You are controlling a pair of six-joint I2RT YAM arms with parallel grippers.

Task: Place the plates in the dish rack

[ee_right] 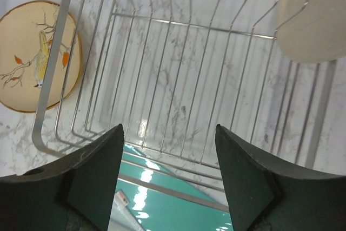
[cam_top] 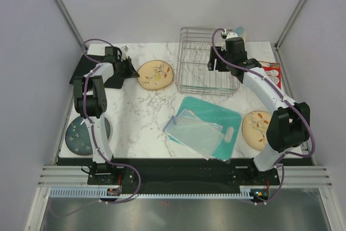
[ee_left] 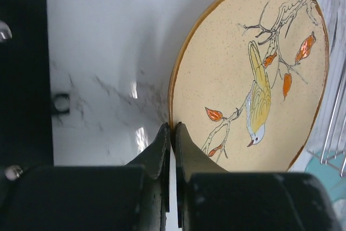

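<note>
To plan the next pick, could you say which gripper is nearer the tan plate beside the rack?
Left gripper: its fingers pinch the plate at its rim; right gripper hangs over the rack.

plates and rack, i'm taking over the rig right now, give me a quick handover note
Left hand: shut on the rim of the bird plate, which lies flat on the table left of the rack.
Right hand: open and empty, over the rack.
Dark plate: flat at the near left corner.
Tan plate: flat at the near right, partly under the right arm.
Cream round thing at one end of the rack: maybe a plate already slotted, can't tell.
Done: at most that one.
Left: bird plate, dark plate and tan plate into the rack.
</note>
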